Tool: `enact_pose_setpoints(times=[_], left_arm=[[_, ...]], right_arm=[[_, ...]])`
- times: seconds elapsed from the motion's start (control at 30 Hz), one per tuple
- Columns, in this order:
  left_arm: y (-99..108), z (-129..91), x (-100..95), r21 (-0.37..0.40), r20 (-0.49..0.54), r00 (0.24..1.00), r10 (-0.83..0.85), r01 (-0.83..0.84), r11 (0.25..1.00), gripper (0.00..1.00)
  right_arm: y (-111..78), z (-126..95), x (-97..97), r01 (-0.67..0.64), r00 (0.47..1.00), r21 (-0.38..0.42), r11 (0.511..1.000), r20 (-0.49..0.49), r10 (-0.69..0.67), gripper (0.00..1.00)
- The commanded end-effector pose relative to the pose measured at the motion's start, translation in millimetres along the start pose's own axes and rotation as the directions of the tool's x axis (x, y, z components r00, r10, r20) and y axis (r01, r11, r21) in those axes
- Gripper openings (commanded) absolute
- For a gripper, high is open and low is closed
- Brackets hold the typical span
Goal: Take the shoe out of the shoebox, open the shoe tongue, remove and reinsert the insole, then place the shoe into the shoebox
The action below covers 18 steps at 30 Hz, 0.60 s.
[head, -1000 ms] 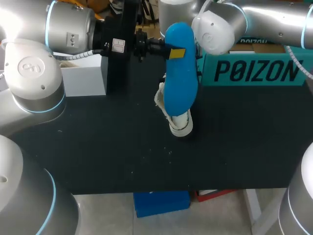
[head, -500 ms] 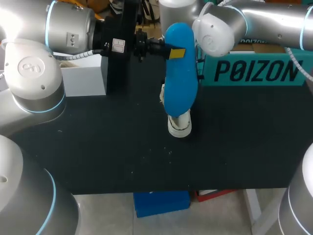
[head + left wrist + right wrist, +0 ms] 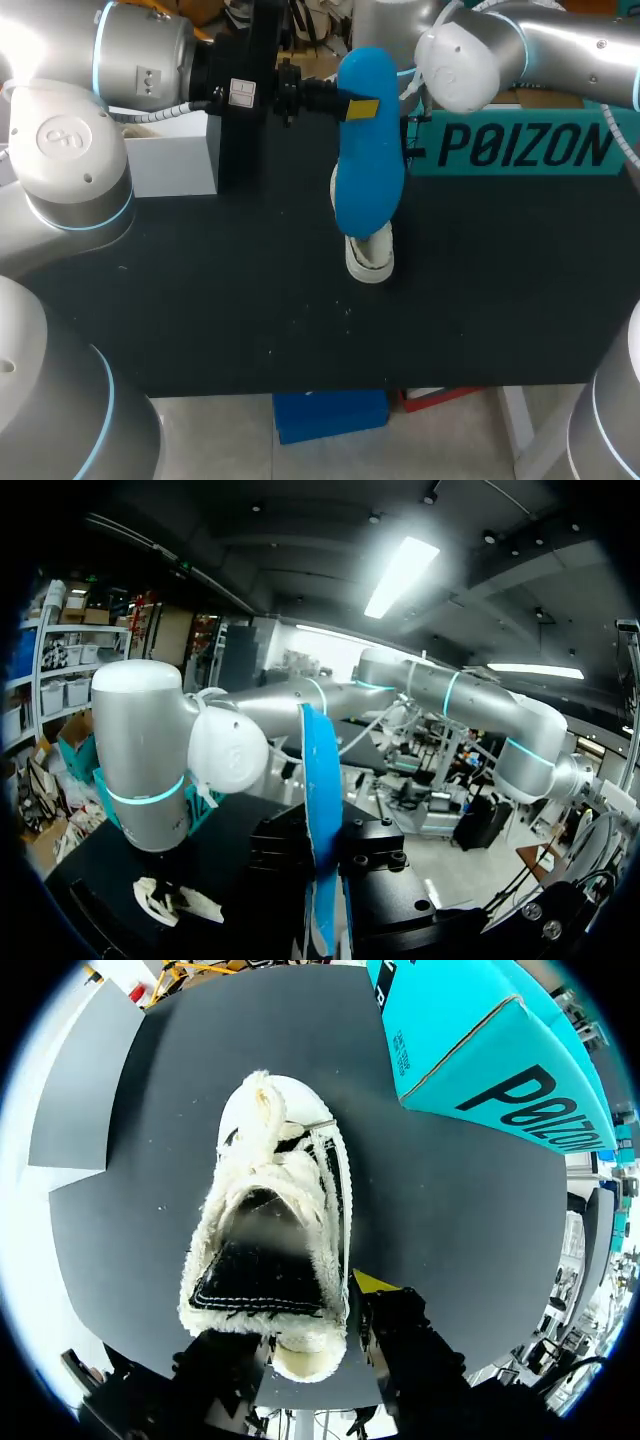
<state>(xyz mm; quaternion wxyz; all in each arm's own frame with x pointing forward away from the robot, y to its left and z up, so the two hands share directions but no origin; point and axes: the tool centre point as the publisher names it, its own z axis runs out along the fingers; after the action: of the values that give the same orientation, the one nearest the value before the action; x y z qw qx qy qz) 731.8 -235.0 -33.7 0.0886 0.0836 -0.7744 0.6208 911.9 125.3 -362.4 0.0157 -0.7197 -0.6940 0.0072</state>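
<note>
The left jaws were closed flat on the blue foam insole (image 3: 368, 170), which hung down from them. The right jaws were opening at the heel of the white fleece-lined shoe (image 3: 275, 1210), which pointed ahead of them on the black worktop (image 3: 200, 280). The teal cardboard shoebox (image 3: 520, 145) was near.

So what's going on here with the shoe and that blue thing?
The robot is partway through a shoe job. Its left gripper holds the blue insole up in the air, above the white fleecy shoe, which sits on the black table. The right gripper is opening at the shoe's heel. The teal shoebox stands at the back of the table. The insole is not yet back in.
</note>
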Motion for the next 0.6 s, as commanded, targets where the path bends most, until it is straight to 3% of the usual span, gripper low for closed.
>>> enact_pose_setpoints(times=[0.03, 0.17, 0.33, 0.43, 0.47, 0.6], left_arm=[[1, 1, 0.2, 0.002, 0.002, 1.0, 0.002, -0.002, 1.0, 0.0], [1, 1, 0.2, 0.002, 0.002, 1.0, 0.002, -0.002, 1.0, 0.0], [1, 1, 0.2, 0.002, 0.002, 1.0, 0.002, -0.002, 1.0, 0.0], [1, 1, 0.2, 0.002, 0.002, 1.0, 0.002, -0.002, 1.0, 0.0], [1, 1, 0.2, 0.002, 0.002, 1.0, 0.002, -0.002, 1.0, 0.0], [1, 1, 0.2, 0.002, 0.002, 1.0, 0.002, -0.002, 1.0, 0.0]], right_arm=[[-2.2, -20, -25.0, -0.011, 0.991, -0.003, 1.0, -0.136, 0.01, 1.0], [0.1, -36, -30.1, -0.009, 0.971, 0.008, 1.0, -0.24, 0.01, 1.0], [2.4, -54, -34.5, 0.016, 0.904, 0.018, 1.0, -0.427, -0.007, 1.0], [0.5, -69, -34.4, 0.061, 0.839, -0.058, 0.996, -0.538, -0.083, 1.0], [-0.2, -73, -34.4, 0.081, 0.837, -0.09, 0.993, -0.535, -0.116, 1.0], [-0.2, -73, -34.4, 0.081, 0.837, -0.09, 0.993, -0.535, -0.116, 1.0]])
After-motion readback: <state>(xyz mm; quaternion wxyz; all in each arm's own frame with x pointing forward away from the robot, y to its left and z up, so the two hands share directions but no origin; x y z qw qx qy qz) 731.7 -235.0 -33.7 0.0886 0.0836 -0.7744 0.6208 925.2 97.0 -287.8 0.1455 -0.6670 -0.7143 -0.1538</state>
